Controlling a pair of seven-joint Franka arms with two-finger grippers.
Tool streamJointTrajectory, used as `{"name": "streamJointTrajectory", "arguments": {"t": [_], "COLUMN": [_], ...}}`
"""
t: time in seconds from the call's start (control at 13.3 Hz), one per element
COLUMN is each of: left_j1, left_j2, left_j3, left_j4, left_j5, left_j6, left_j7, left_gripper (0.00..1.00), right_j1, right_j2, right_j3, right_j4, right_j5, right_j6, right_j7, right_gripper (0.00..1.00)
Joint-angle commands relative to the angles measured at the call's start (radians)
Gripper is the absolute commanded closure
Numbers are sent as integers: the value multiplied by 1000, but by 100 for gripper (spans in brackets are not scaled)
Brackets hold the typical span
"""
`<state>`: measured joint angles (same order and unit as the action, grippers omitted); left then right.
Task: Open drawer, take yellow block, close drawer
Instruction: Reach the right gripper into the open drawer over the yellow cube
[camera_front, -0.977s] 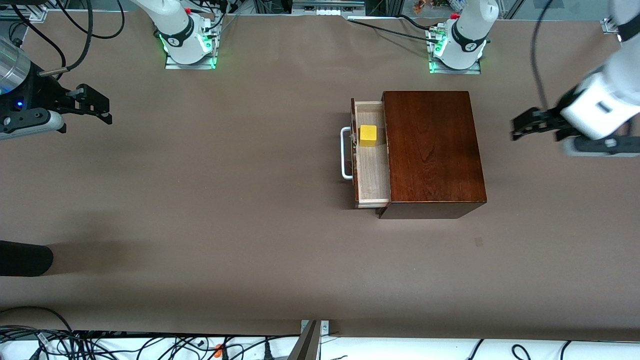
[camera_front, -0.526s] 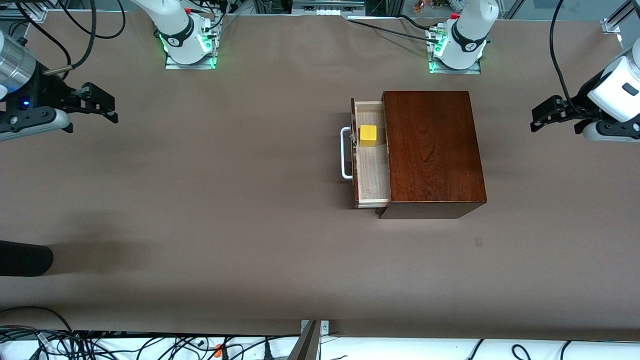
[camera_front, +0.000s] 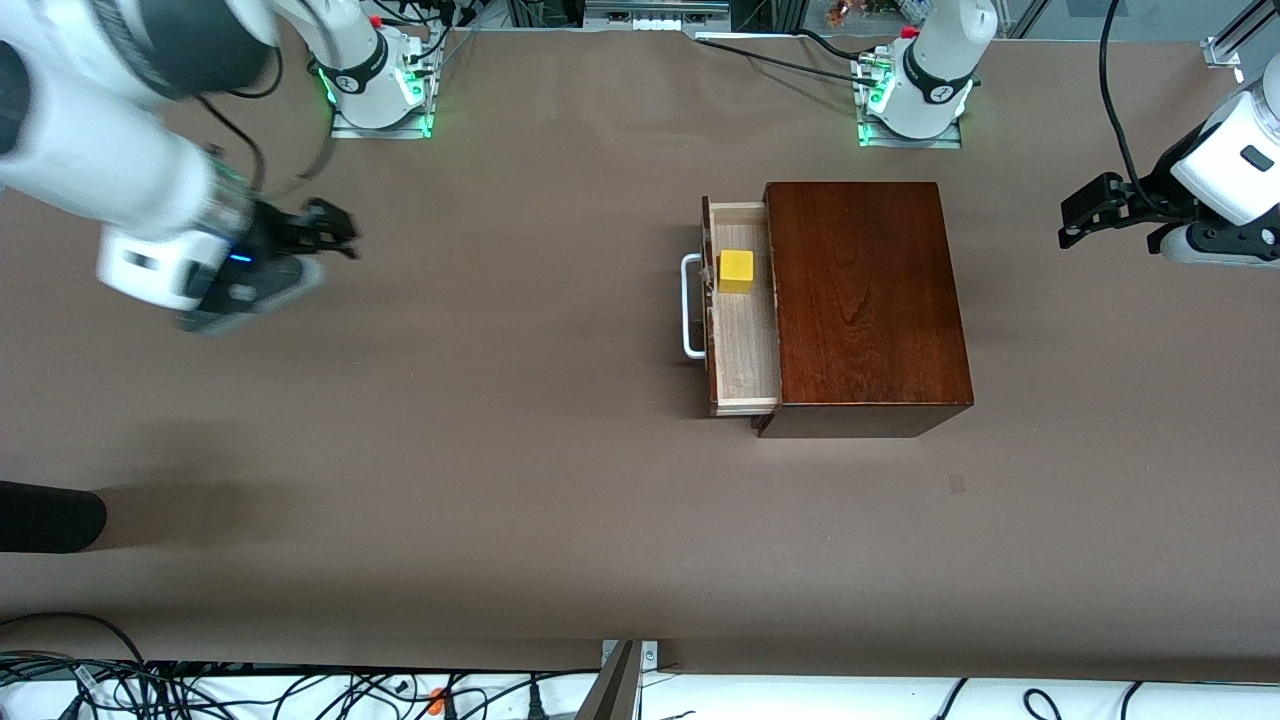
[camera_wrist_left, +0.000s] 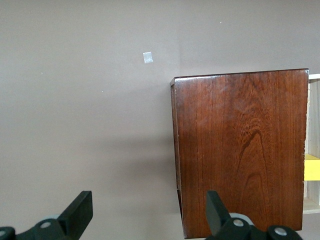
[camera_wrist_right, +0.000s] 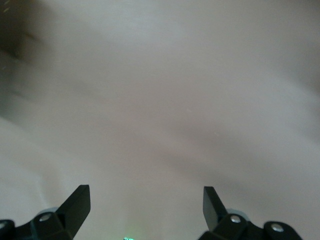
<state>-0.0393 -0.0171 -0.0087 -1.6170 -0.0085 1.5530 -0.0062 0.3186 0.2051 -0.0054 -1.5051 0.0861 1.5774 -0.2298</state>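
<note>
Table (camera_front: 500, 450): brown matte covering; dark reddish-brown wooden box (camera_front: 865, 300) resting on it toward left arm's end; two arm bases (camera_front: 375, 90) bolted along its edge; small pale mark (camera_front: 958, 484) nearer camera than box

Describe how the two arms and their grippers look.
Both arms are white with black joint bands, on bases lit green. Black cables run along them. The right gripper is black on a white-and-grey hand with a small blue light. The left gripper is black too, under a white wrist with a grey camera housing. Each wrist view shows two black wedge-shaped fingers with silver screws.
</note>
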Motion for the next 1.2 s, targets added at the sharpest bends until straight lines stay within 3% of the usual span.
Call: {"name": "streamJointTrajectory", "arguments": {"t": [0.0, 0.3, 0.68, 1.13], "left_j1": [-1, -1, -2, -13], "left_j2": [-12, -1, -1, -1], "left_j3": [6, 1, -2, -4], "left_j4": [-6, 12, 20, 22], "left_j5": [36, 41, 41, 41], "left_j6": [6, 7, 2, 1], "left_j7": [22, 23, 22, 18], "left_gripper": [0, 0, 0, 0], "right_j1": [80, 253, 430, 565], "right_j2": [17, 40, 143, 437], "right_j3": [91, 114, 116, 114], "right_j4": [25, 26, 28, 354], "right_j5": [1, -38, -81, -88], "right_j6": [83, 189, 358, 397], "right_j7": [-63, -92, -166, -200], "right_gripper": [0, 0, 0, 0]}}
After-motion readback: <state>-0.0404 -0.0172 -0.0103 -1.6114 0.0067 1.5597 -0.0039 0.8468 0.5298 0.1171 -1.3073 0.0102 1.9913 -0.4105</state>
